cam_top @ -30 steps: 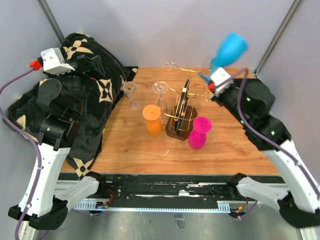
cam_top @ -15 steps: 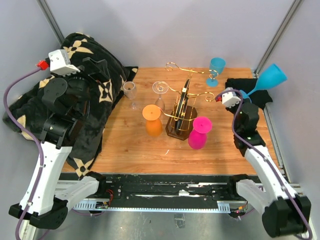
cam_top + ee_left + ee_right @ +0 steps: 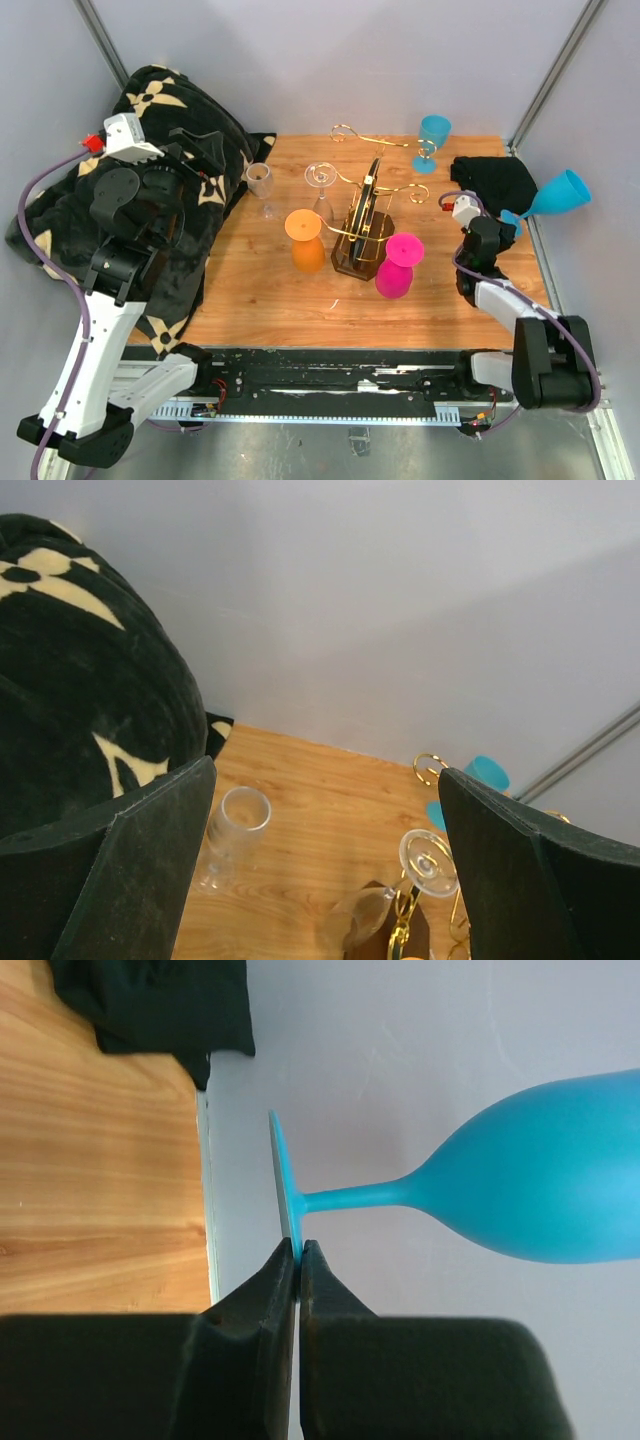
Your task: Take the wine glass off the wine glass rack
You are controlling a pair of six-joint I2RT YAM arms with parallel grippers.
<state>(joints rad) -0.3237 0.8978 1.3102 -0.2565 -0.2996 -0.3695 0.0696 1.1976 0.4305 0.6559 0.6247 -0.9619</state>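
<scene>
Overhead view first: the rack (image 3: 362, 225) stands mid-counter (image 3: 440, 310), gold wire arms on a dark base. An orange glass (image 3: 305, 238) sits foot-up just left of it and a pink glass (image 3: 398, 265) foot-up just to its near right. A clear glass (image 3: 320, 184), also foot-up, is at a left wire arm, and a clear tumbler (image 3: 260, 183) stands farther left. A second blue glass (image 3: 433, 140) is at the far wire scroll. The blue wine glass (image 3: 560, 192) is off the rack, held on its side well to the right, its bowl out past the counter's right edge by the wall. The right fingers (image 3: 503, 224) pinch its foot, near a black cloth (image 3: 490, 180). The left fingers (image 3: 196, 143) are spread wide and empty above the patterned blanket (image 3: 60, 215) on the left

Left wrist view: the left fingers (image 3: 140, 865) gape apart, framing the tumbler (image 3: 235, 830), the clear glass (image 3: 430, 858) and a gold scroll of the rack (image 3: 430, 768)

Right wrist view: the right fingers (image 3: 270, 1290) are pressed together on the rim of the blue wine glass's (image 3: 540, 1195) foot, with stem and bowl lying level against the grey wall, beyond the counter (image 3: 90, 1180) edge
</scene>
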